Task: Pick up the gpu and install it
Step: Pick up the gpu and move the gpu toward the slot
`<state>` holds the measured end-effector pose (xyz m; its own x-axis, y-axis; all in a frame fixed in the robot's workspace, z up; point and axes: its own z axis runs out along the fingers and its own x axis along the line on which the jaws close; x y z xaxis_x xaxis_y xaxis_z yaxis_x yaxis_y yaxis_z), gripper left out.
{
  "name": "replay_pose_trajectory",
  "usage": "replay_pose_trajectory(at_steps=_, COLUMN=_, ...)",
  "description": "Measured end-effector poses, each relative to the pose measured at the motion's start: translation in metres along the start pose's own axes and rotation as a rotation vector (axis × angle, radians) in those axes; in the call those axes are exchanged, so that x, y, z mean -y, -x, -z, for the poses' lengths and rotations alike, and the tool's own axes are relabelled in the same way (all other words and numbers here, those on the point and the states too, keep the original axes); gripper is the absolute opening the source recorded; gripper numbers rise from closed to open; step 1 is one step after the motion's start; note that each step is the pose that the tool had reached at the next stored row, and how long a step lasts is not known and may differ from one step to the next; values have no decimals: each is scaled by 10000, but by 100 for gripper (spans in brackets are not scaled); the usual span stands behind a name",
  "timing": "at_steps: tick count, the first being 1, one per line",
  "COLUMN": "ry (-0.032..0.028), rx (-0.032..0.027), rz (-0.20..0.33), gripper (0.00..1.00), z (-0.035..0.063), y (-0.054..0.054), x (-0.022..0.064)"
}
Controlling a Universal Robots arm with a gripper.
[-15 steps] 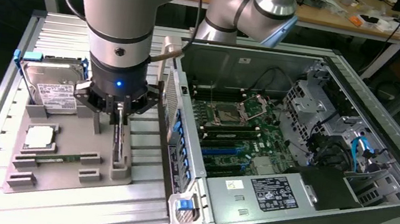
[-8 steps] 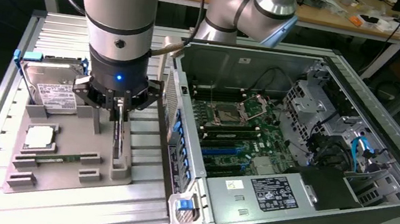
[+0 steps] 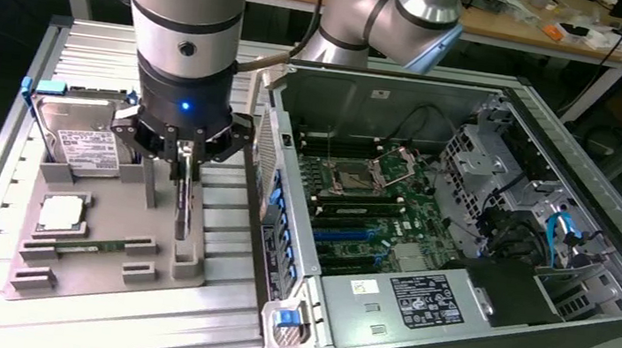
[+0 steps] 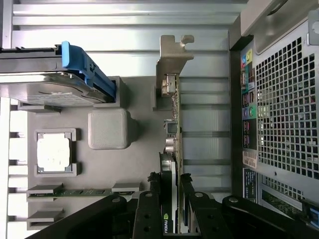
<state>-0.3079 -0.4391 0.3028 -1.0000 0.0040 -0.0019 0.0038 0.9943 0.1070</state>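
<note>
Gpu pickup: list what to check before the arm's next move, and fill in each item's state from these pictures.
1. gripper centred on the gpu: ok, it sits at the card's upper edge.
2. gpu upright in the gripper: ok, it hangs on edge.
3. gpu lifted free: ok, its lower edge is out of the fixture.
4. Neighbours clear: ok, the hard drive and the processor sit apart from the card.
5. computer case open: ok, the motherboard is exposed.
6. blue slots free: ok, they appear empty.
</note>
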Motion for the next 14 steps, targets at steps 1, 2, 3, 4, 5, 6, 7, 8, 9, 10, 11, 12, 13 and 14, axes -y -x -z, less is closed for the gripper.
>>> replay_pose_trajectory(at_steps=1, ry=0, rx=-1, rz=0, gripper=27, z=14, y=0, x=-1)
replay_pose_trajectory(at_steps=2, ry=0, rx=-1, rz=0, gripper=27, z=44, y=0, x=-5)
replay_pose_trajectory(at_steps=3, ry=0, rx=0, rz=0, gripper=27, z=59, y=0, x=-6)
replay_pose_trajectory(at_steps=4, ry=0, rx=0, rz=0, gripper=27, z=74, y=0, x=-8)
replay_pose_trajectory(at_steps=5, ry=0, rx=0, rz=0, gripper=27, z=89, y=0, x=-10)
replay_pose_trajectory(at_steps=6, ry=0, rx=0, rz=0, gripper=27, z=106, y=0, x=-11)
replay_pose_trajectory(at_steps=7, ry=0, rx=0, rz=0, gripper=27, z=120, y=0, x=-13)
replay_pose_trajectory(at_steps=8, ry=0, rx=-1, rz=0, gripper=27, z=134, y=0, x=-14)
replay_pose_trajectory(at_steps=9, ry=0, rx=-1, rz=0, gripper=27, z=147, y=0, x=-16)
replay_pose_trajectory(at_steps=10, ry=0, rx=-1, rz=0, gripper=27, z=159, y=0, x=-17)
replay_pose_trajectory(at_steps=11, ry=0, rx=0, rz=0, gripper=27, z=170, y=0, x=-18)
replay_pose_trajectory(at_steps=12, ry=1, rx=0, rz=0, gripper=27, z=181, y=0, x=-19)
replay_pose_trajectory(at_steps=13, ry=0, rx=0, rz=0, gripper=27, z=192, y=0, x=-21)
replay_pose_trajectory(at_steps=14, ry=0, rx=0, rz=0, gripper=27, z=204, y=0, x=-22)
